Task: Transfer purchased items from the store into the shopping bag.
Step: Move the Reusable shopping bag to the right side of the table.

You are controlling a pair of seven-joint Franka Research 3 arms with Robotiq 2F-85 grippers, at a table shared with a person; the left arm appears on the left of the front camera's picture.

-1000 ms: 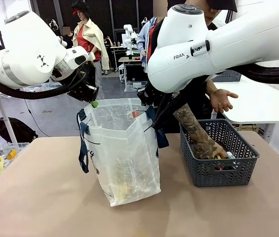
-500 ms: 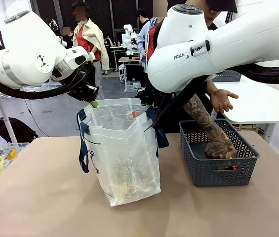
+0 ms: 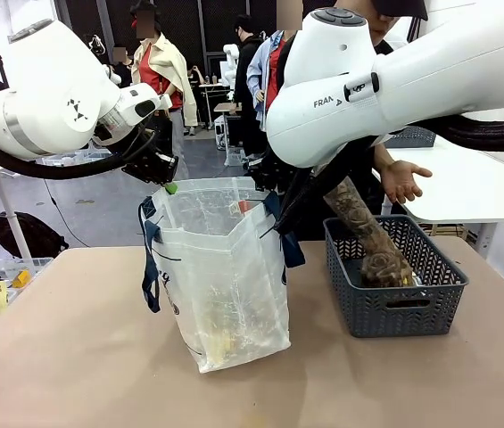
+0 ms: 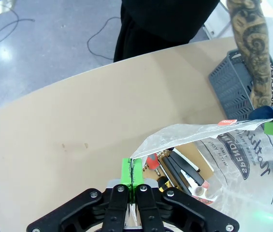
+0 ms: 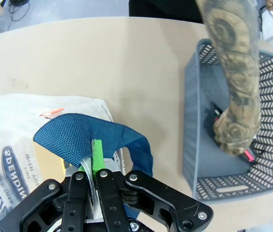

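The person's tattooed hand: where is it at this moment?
In the front view, the hand is down inside the grey basket on the robot's right side, just right of the shopping bag.

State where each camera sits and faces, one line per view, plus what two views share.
Front: fixed between the arms, facing across the table at the person's forearm entering the basket; left arm and right arm show.
Left wrist: on that arm, looking down past the left gripper, shut on the rim of the shopping bag.
Right wrist: on that arm, looking down past the right gripper, shut at the bag's strap.
Both wrist views share the basket and forearm.
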